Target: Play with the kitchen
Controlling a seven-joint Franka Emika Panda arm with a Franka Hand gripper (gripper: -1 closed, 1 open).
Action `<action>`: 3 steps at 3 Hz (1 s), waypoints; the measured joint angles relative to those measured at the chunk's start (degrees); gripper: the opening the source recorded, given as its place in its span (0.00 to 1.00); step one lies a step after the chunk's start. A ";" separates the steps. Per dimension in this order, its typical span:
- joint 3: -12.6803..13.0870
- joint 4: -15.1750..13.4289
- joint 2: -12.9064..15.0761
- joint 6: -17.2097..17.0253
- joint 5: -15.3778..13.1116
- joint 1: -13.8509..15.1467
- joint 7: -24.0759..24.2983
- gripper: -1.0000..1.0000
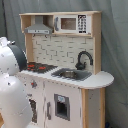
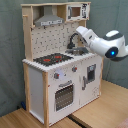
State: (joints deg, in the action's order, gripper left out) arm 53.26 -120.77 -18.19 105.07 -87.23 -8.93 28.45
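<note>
The kitchen [image 1: 60, 80] is a tall white and light-wood toy with a black-red stove top [image 1: 39, 66], a metal sink [image 1: 70, 74], a black faucet [image 1: 84, 59], a grey hood [image 1: 39, 29] and an oven door [image 2: 63, 95]. In the second exterior view my white arm [image 2: 107, 46] reaches in from the second exterior view's right. Its tip with my gripper [image 2: 80, 34] lies in line with the faucet [image 2: 74, 41] and the sink area. In the first exterior view only the arm's bulky white body [image 1: 11, 85] shows at the first exterior view's left, and the gripper is hidden.
A toy microwave [image 1: 72, 23] sits in the top shelf. A grey curtain [image 1: 114, 45] hangs behind the kitchen. The toy stands on a wooden floor [image 2: 107, 107]. A rounded counter end [image 1: 102, 79] sticks out past the sink.
</note>
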 joint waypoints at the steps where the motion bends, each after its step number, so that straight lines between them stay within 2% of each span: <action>1: 4.44 -1.24 1.34 -4.25 0.00 0.09 -1.44 1.00; 2: 9.19 -3.32 3.16 -7.75 -0.41 0.50 -2.84 1.00; 3: 13.44 -5.67 5.71 -9.28 -2.13 1.58 -3.34 1.00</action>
State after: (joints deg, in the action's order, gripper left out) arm 66.69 -126.44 -12.48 95.79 -89.36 -7.35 25.12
